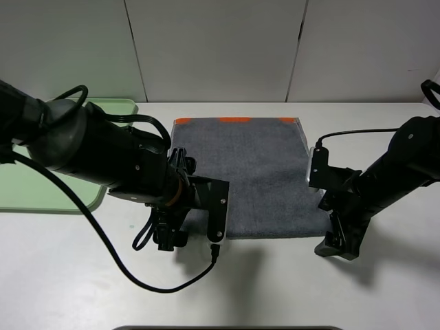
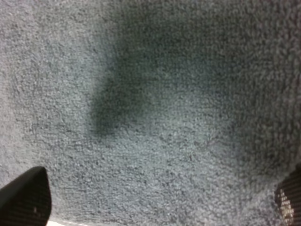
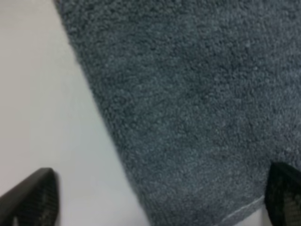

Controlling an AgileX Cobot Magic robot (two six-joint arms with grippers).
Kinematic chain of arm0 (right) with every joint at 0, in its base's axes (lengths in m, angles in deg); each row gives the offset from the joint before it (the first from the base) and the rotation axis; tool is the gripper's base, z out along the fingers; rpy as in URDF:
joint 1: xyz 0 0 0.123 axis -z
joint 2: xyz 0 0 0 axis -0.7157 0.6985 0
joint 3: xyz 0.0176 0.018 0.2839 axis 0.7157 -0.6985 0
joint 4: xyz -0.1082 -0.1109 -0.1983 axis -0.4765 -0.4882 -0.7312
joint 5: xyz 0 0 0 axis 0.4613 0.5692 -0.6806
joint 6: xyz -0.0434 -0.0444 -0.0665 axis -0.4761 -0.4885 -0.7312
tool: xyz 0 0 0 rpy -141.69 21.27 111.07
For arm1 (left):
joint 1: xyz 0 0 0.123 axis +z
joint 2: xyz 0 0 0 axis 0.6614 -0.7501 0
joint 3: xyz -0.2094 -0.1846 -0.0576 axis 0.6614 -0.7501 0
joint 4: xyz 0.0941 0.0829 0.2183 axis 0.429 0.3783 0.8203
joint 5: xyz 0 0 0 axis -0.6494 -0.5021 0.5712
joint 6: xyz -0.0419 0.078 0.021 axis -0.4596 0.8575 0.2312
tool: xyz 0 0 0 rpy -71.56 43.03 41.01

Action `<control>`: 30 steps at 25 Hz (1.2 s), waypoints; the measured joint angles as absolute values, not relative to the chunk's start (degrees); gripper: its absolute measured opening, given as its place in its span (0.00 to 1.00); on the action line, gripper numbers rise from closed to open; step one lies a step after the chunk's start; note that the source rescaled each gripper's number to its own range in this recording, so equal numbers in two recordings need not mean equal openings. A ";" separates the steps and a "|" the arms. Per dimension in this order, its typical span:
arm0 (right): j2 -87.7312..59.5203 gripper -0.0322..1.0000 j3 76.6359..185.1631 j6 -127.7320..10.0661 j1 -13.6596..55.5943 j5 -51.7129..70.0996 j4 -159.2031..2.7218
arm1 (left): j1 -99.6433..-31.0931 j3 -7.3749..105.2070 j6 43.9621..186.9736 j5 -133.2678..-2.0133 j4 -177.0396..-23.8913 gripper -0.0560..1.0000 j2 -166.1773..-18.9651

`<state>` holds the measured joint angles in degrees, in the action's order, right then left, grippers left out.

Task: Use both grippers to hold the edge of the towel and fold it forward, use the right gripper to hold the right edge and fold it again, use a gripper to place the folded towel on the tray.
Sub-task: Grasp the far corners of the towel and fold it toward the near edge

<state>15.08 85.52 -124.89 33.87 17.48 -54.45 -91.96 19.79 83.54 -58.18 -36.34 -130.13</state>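
The high camera looks down from the near side over the white counter (image 1: 275, 289) toward the back wall, taking in both arms and the whole dark grey terry-cloth towel (image 1: 254, 172). Both wrist cameras face down, very close to that towel's near edge, with black tool fingertips (image 2: 26, 197) at the frame corners. The right one also shows the counter.

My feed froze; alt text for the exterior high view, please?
A dark grey towel lies flat on the white table, the left gripper low at its near left corner and the right gripper at its near right corner. Orange patches line its far hem; a light green tray sits at far left.
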 joint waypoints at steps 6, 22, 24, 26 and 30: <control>15.08 0.93 85.52 -124.89 33.87 17.32 -54.25 | -91.96 19.79 83.54 -58.18 -36.44 0.89 -130.36; 15.08 0.65 85.52 -124.89 33.87 16.52 -54.00 | -91.96 19.79 83.54 -58.18 -36.61 0.36 -130.90; 15.08 0.64 85.52 -124.89 33.87 16.45 -54.00 | -91.96 19.79 83.54 -58.18 -36.61 0.28 -130.90; 15.08 0.56 85.52 -124.89 33.87 16.32 -54.00 | -91.96 19.79 83.54 -58.18 -36.61 0.23 -130.90; 15.14 0.24 85.52 -124.89 33.87 15.53 -54.06 | -91.96 19.79 83.54 -58.18 -36.61 0.11 -130.90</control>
<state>15.14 85.52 -124.89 33.87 15.53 -54.06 -91.96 19.79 83.54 -58.18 -36.61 -130.90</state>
